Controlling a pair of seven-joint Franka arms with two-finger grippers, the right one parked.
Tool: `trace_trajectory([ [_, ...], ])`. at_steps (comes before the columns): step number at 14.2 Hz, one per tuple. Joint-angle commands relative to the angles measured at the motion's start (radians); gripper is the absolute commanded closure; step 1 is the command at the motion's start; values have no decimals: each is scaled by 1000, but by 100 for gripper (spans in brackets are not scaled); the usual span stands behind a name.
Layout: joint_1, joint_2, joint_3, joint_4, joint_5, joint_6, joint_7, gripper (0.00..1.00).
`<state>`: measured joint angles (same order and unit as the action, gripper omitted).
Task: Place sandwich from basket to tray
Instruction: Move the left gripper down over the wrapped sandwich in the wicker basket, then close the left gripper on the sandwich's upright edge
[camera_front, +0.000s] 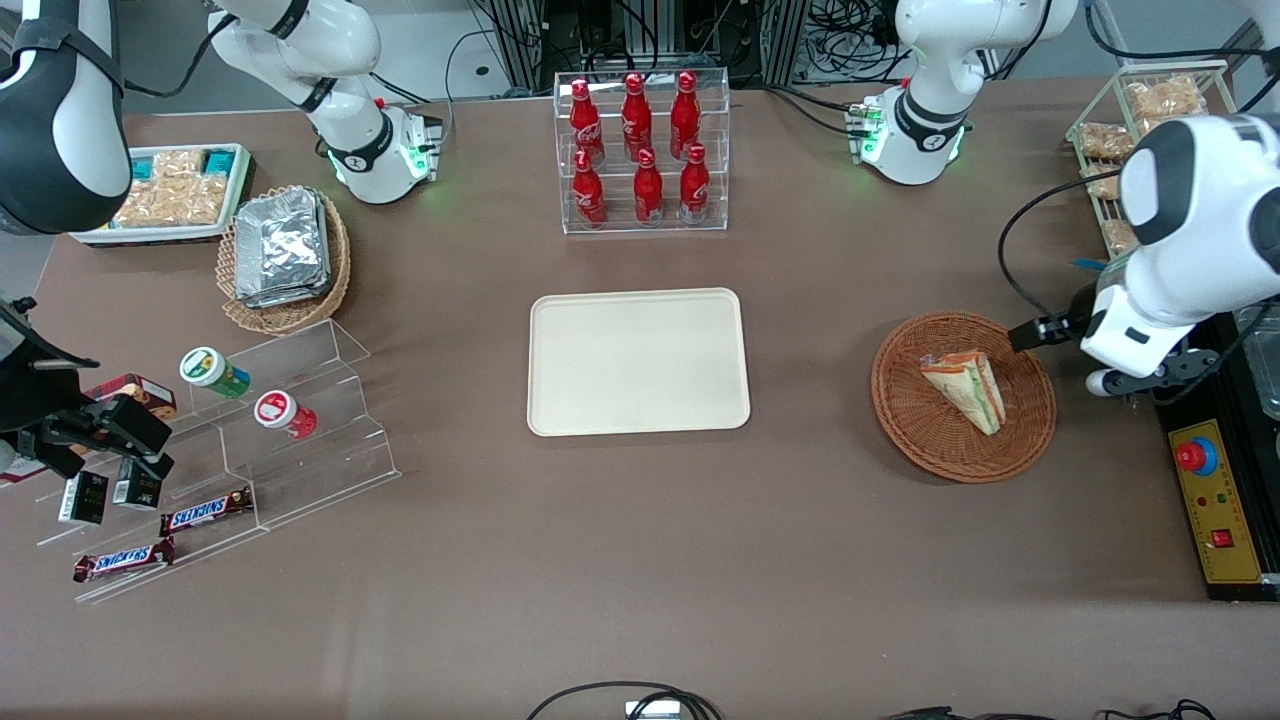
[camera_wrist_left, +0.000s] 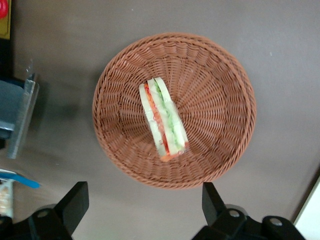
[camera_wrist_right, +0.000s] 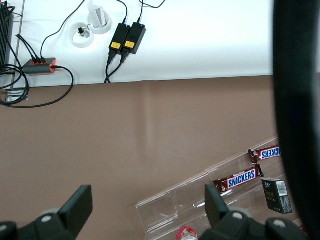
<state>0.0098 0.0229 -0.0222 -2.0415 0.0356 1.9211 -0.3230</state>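
Observation:
The sandwich (camera_front: 965, 388) (camera_wrist_left: 164, 119), a wrapped wedge of white bread with orange and green layers, lies on its side in the round reddish-brown wicker basket (camera_front: 920, 430) (camera_wrist_left: 215, 100). My left gripper (camera_wrist_left: 144, 202) hovers above bare table just outside the basket's rim, toward the working arm's end. Its fingers (camera_wrist_left: 75, 200) are spread wide with nothing between them. The cream tray (camera_front: 638, 362) lies flat at the table's middle, beside the basket toward the parked arm's end, with nothing on it.
A clear rack of red bottles (camera_front: 642, 150) stands farther from the front camera than the tray. A black and yellow control box (camera_front: 1215, 500) and a wire rack of snacks (camera_front: 1150, 130) sit near the basket. A foil-packet basket (camera_front: 283, 260) and acrylic steps (camera_front: 260, 430) are at the parked arm's end.

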Motion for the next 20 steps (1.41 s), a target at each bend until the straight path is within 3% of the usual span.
trace_trajectory([
  [1, -11, -20, -7, -101, 6, 122, -143, 0],
  [7, -27, 26, -7, -187, 20, 260, -315, 0],
  [15, -27, 98, -5, -221, 26, 375, -401, 0],
  [20, -27, 141, -4, -299, 27, 531, -458, 0],
])
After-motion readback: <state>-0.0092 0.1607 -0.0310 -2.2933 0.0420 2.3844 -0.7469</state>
